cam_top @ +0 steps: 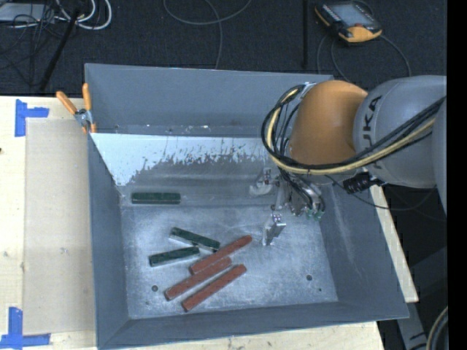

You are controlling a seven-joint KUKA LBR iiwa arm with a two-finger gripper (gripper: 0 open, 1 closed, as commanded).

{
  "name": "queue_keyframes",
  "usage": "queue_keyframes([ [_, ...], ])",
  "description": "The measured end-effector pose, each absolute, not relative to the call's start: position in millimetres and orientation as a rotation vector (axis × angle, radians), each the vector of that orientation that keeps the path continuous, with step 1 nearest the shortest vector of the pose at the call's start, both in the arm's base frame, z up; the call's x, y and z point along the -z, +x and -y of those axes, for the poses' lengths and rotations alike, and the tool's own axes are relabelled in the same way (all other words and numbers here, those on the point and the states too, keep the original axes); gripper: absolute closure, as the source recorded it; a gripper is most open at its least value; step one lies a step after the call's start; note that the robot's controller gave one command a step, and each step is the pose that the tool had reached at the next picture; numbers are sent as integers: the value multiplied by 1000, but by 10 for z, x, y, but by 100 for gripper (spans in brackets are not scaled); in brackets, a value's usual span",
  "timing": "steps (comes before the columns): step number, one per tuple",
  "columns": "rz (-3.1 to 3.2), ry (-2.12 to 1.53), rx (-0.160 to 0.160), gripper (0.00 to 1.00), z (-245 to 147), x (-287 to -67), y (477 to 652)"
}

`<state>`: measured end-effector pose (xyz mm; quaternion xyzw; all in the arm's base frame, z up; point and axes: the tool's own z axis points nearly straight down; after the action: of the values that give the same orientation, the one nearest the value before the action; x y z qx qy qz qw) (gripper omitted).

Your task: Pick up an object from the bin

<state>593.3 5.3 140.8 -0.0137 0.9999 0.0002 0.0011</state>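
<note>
The tool [273, 232] hangs low in the bin [314, 268] just beside the right end of the uppermost reddish-brown bar [221, 254], likely because that end lies clear of the green bars [195, 238]; apart or together, I cannot tell.

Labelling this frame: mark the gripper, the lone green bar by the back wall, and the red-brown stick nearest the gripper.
gripper [273, 233]: camera view, its lower tip.
lone green bar [155, 197]: camera view, its middle.
red-brown stick [221, 255]: camera view, its middle.
</note>
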Motion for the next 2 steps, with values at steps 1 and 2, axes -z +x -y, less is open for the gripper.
queue_keyframes([
  [1, -3114, -411, -1, 0, -552, -913, 5858],
  [2, -3134, -107, 4, 100, -763, -765, 5832],
])
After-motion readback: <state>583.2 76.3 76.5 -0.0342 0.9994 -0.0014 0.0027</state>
